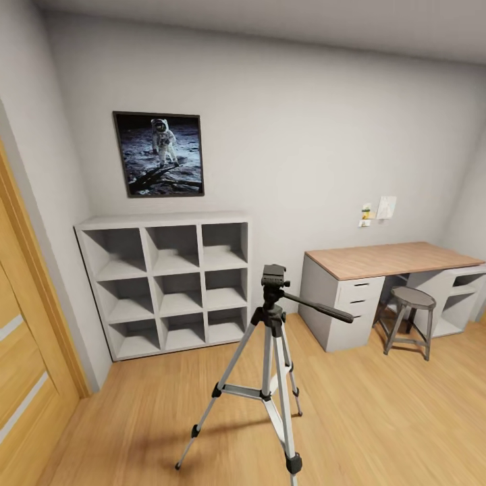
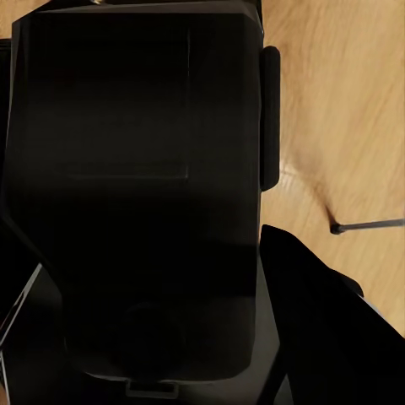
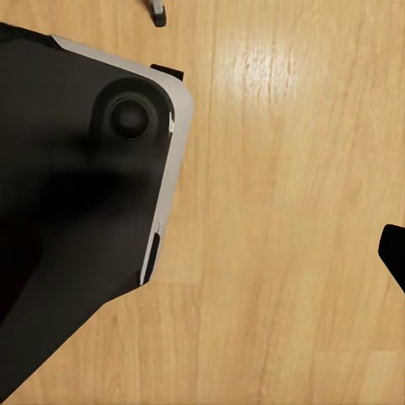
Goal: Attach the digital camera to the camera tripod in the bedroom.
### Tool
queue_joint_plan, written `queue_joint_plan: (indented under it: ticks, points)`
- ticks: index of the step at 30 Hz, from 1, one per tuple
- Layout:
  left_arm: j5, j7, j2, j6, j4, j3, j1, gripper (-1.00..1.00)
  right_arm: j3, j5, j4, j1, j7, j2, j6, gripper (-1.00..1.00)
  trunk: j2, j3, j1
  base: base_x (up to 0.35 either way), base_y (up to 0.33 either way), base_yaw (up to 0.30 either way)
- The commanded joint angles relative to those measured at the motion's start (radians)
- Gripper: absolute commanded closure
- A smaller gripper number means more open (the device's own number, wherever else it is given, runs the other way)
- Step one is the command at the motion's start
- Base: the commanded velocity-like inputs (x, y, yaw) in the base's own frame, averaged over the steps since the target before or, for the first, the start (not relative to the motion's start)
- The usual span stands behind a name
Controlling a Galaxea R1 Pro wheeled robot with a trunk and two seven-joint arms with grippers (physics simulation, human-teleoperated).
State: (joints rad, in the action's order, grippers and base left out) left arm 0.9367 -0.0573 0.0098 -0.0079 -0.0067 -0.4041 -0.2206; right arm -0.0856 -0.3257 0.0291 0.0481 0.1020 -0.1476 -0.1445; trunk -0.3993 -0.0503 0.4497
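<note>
Ahead in the head view, the camera tripod (image 1: 272, 324) stands on the bedroom's plank floor (image 1: 378, 418), in front of a grey shelf unit (image 1: 165, 283) and well apart from the wooden tabletop (image 1: 391, 260) and the stool (image 1: 410, 300). Its black head (image 1: 273, 275) is bare, with nothing mounted, and the pan handle (image 1: 320, 309) juts out toward the desk side. I judge it light and top-heavy: with thin metal legs on a smooth floor, a sideways push at the head or a knock on the handle could tip or slide it. Any pressing should go straight down onto the head.

At the left wrist, a dark boxy shape (image 2: 135, 186) sits very close to the lens. It may be the digital camera, but it is too dark to be sure, so I cannot tell where the camera is or how the left fingers stand. Beyond it, a thin leg ends in a black foot (image 2: 336, 228) on the planks.

At the right wrist, a black, silver-edged body (image 3: 76, 211) lies over the floor, and a black tip (image 3: 393, 253) pokes in at one edge. Whether those fingers are wide or narrow I cannot tell.

The camera is probably small, rigid and smooth-sided. It is best pinched across its flanks, with the underside free for the head and the lens untouched.
</note>
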Motion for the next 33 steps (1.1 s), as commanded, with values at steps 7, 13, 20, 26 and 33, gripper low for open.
queue_joint_plan:
  ticks: [7,13,20,26,33]
  points:
    - [0.008,-0.004,0.0,-0.001,0.001,-0.008,0.0,1.0,-0.009,-0.004,0.003,0.001,0.002,0.0,-0.004,-1.0,-0.001,0.0,0.0,0.0,0.0,-0.045]
    - [0.008,-0.004,0.001,-0.001,0.001,-0.008,0.0,1.0,-0.009,-0.005,0.003,0.001,0.002,0.0,-0.004,-1.0,-0.001,0.0,0.0,0.0,0.0,-0.121]
    - [0.008,-0.004,0.001,-0.001,0.001,-0.008,0.0,1.0,-0.009,-0.006,0.003,0.001,0.002,0.0,-0.004,-1.0,-0.001,0.0,0.0,0.0,0.0,-0.125]
    - [0.008,-0.004,0.001,-0.001,0.001,-0.008,0.0,1.0,-0.009,-0.006,0.003,0.001,0.002,0.0,-0.004,-1.0,-0.001,0.0,0.0,0.0,0.0,-0.029]
    - [0.008,-0.004,0.0,-0.001,0.001,-0.008,0.0,1.0,-0.009,-0.006,0.003,0.001,0.002,0.0,-0.005,-1.0,-0.001,0.0,0.0,0.0,0.0,-0.01]
